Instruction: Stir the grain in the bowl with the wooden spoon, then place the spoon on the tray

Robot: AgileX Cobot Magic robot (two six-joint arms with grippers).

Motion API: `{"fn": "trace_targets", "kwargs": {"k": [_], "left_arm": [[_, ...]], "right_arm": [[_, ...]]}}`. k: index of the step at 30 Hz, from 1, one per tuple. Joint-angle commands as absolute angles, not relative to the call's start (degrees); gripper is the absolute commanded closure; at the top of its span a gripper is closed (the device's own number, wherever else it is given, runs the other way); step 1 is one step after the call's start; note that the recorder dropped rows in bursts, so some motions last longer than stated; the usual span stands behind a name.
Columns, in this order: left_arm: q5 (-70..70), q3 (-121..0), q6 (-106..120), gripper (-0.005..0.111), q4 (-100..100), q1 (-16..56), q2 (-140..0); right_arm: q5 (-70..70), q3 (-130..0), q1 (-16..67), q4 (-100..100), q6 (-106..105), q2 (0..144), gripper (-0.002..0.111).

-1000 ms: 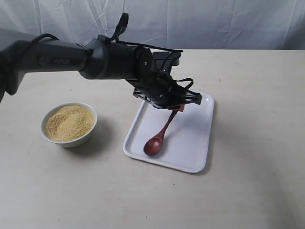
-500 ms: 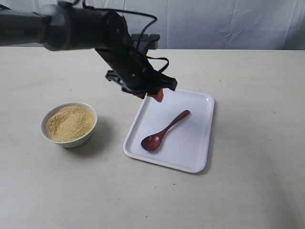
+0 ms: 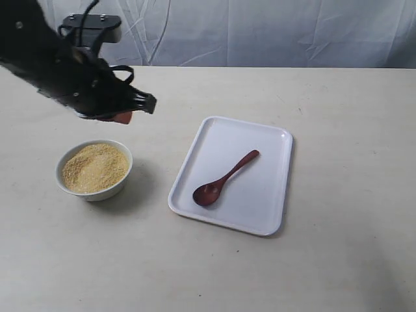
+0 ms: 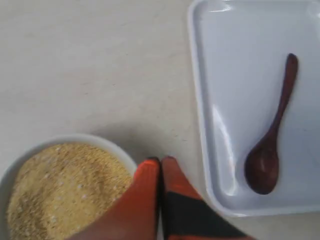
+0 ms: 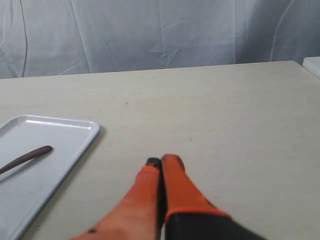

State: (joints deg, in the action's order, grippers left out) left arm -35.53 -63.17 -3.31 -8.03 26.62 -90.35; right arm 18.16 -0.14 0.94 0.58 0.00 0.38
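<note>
The dark wooden spoon (image 3: 224, 179) lies loose and slanted on the white tray (image 3: 270, 214), its oval bowl toward the tray's near left corner. It also shows in the left wrist view, spoon (image 4: 271, 142) on tray (image 4: 200, 100), and its handle tip (image 5: 27, 155) in the right wrist view. The small white bowl (image 3: 123, 179) holds a mound of yellow-tan grain (image 3: 94, 168). My left gripper (image 3: 121, 117) hangs shut and empty above the table behind the bowl; its orange fingers (image 4: 161, 161) meet beside the bowl's rim (image 4: 127, 159). My right gripper (image 5: 161, 161) is shut and empty over bare table right of the tray.
A pale beige table (image 3: 338, 130) carries everything. A creased white cloth backdrop (image 3: 273, 32) runs along its far edge. The left arm's dark body (image 3: 58, 65) fills the upper left of the exterior view.
The left gripper let go of the spoon on the tray, lifted, and swung left from over the tray to behind the bowl. The spoon settled flat and stays still.
</note>
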Motion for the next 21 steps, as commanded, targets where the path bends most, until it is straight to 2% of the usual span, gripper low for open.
{"fn": "trace_targets", "kwargs": {"k": [1,5,13,21], "left_arm": [[-27.55,-52.74,-4.52,0.107,-8.18,21.97,-81.85],[-21.64,-43.17,-4.29,0.107,-6.22,18.5,-74.59],[-6.04,-27.64,-4.29,0.107,-5.39,18.18,-61.76],[-2.47,-23.74,-4.29,0.107,-5.28,18.18,-53.27]], "right_arm": [[17.51,0.0,0.66,0.49,0.0,0.0,0.108],[17.51,0.0,0.66,0.49,0.0,0.0,0.108],[17.51,0.0,0.66,0.49,0.0,0.0,0.108],[17.51,0.0,0.66,0.49,0.0,0.0,0.108]]}}
